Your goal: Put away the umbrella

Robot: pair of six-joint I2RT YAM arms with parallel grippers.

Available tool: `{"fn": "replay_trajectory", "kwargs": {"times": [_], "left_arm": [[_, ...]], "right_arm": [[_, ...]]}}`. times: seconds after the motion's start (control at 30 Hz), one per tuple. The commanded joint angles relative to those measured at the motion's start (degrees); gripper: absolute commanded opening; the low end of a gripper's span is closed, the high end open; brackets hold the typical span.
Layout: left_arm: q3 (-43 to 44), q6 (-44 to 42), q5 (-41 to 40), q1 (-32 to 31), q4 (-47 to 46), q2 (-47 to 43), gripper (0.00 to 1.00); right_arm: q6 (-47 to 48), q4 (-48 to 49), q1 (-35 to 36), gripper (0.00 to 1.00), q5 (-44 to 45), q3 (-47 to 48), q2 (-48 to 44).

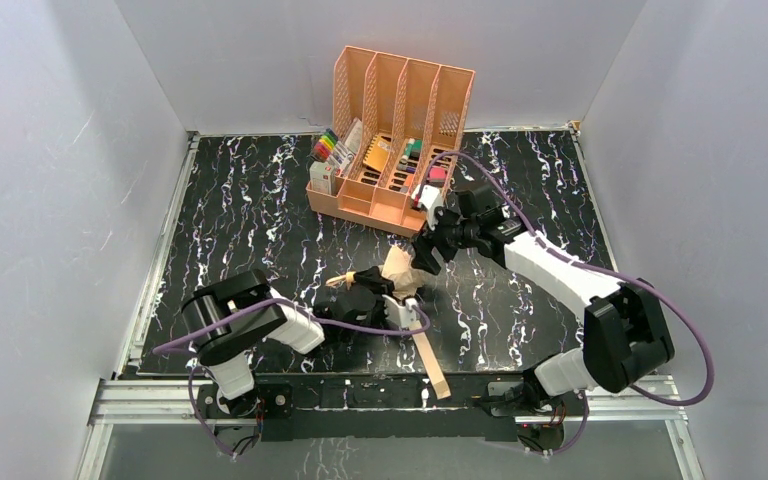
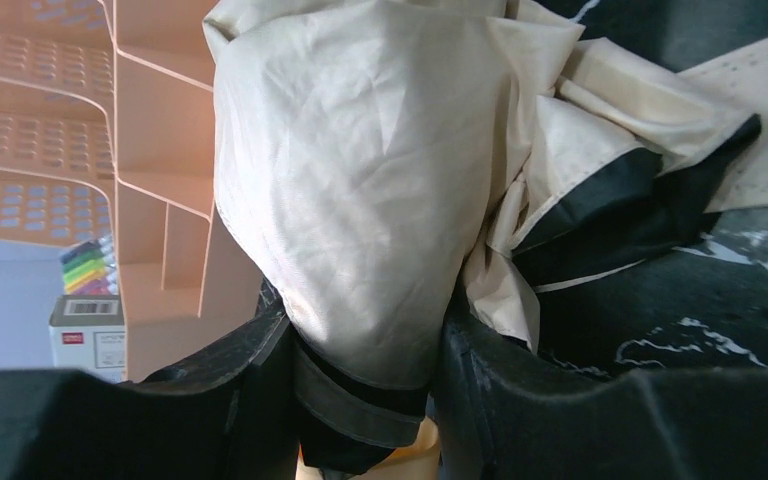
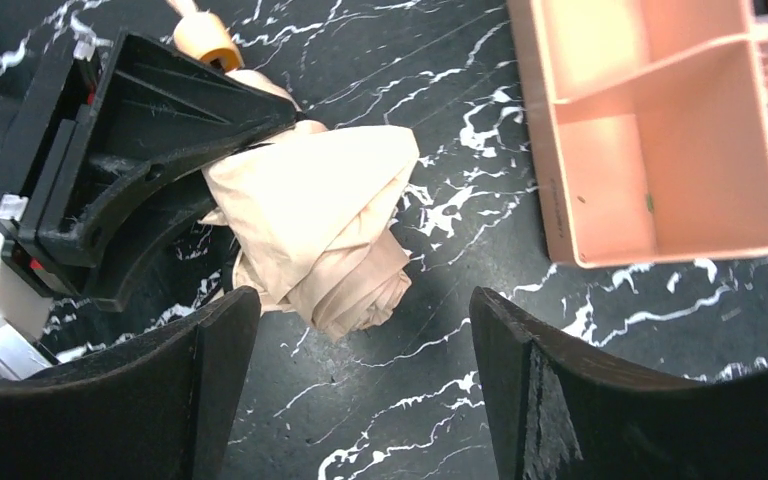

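The umbrella (image 1: 398, 268) lies folded in the middle of the table, a bundle of tan fabric with black edging. My left gripper (image 1: 365, 297) is shut on it; in the left wrist view the fabric (image 2: 360, 180) fills the gap between the two black fingers (image 2: 520, 400). My right gripper (image 1: 428, 250) is open and empty, well above the table at the umbrella's far end. In the right wrist view the tan bundle (image 3: 320, 220) sits ahead of the open jaws, touching neither, with the left gripper's fingers (image 3: 130, 150) clamped on it. A rounded cream end (image 3: 205, 40) shows behind.
A peach file organizer (image 1: 400, 130) with small items stands at the back centre; its low front tray (image 3: 660, 130) is close to my right gripper. A box of coloured markers (image 1: 325, 165) stands at its left. A flat tan strip (image 1: 430, 365) lies near the front edge.
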State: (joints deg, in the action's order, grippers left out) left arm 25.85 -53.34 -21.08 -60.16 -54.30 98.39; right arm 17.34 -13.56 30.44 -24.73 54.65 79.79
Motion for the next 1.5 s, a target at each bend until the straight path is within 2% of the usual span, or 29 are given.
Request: {"fn": "replay_trajectory", "kwargs": {"times": [0.0, 0.17, 0.33, 0.43, 0.57, 0.97, 1.07, 1.1, 1.17, 1.2, 1.27, 1.37, 1.47], "left_arm": [[-3.9, -4.2, -0.3, -3.2, 1.4, 3.4, 0.00], [-4.9, -6.1, -2.1, -5.6, -1.2, 5.4, 0.00], [-5.1, -6.9, -2.8, -6.3, -1.9, 6.1, 0.00], [-5.2, -7.1, -3.1, -6.5, -2.0, 6.0, 0.00], [-5.1, -7.4, -3.8, -6.8, -2.1, 6.1, 0.00], [-5.0, -8.6, -5.0, -7.7, -3.3, 6.2, 0.00], [-4.9, -8.3, -5.5, -7.7, -3.6, 5.1, 0.00], [-4.8, -8.0, -5.9, -7.7, -3.8, 4.6, 0.00], [-4.8, -7.2, -6.7, -7.7, -4.1, 2.9, 0.00], [-5.0, -6.6, -6.8, -7.7, -4.1, 1.7, 0.01], [-5.3, -5.5, -6.9, -7.7, -4.1, -1.0, 0.06], [-5.6, -3.7, -7.5, -7.6, -3.9, -5.3, 0.18], [-6.0, 0.6, -8.9, -7.7, -3.1, -11.1, 0.38]], "right_arm": [[12.2, -0.5, -0.3, 0.86, -8.3, 2.8, 1.6], [16.9, -3.5, -0.3, 0.87, -14.3, 4.6, 3.3], [19.0, -11.6, -0.3, 0.88, -18.0, 10.0, 8.8], [19.6, -13.8, -0.3, 0.95, -17.8, 11.3, 12.3], [19.9, -13.2, -0.3, 0.96, -15.8, 10.6, 14.4], [20.2, -11.0, 0.1, 0.88, -11.4, 10.6, 23.4], [20.3, -11.2, 0.4, 0.84, -9.7, 10.9, 25.5], [20.2, -10.9, 0.6, 0.79, -9.1, 10.8, 25.9], [19.7, -10.3, 0.6, 0.67, -7.9, 10.5, 26.2], [19.4, -9.9, 0.7, 0.57, -7.4, 10.4, 26.1], [18.6, -8.9, 0.7, 0.44, -6.1, 10.1, 25.8], [17.8, -7.0, 0.7, 0.32, -4.3, 9.0, 24.5], [16.6, -4.7, 1.2, 0.26, -1.9, 6.6, 22.6]]}}
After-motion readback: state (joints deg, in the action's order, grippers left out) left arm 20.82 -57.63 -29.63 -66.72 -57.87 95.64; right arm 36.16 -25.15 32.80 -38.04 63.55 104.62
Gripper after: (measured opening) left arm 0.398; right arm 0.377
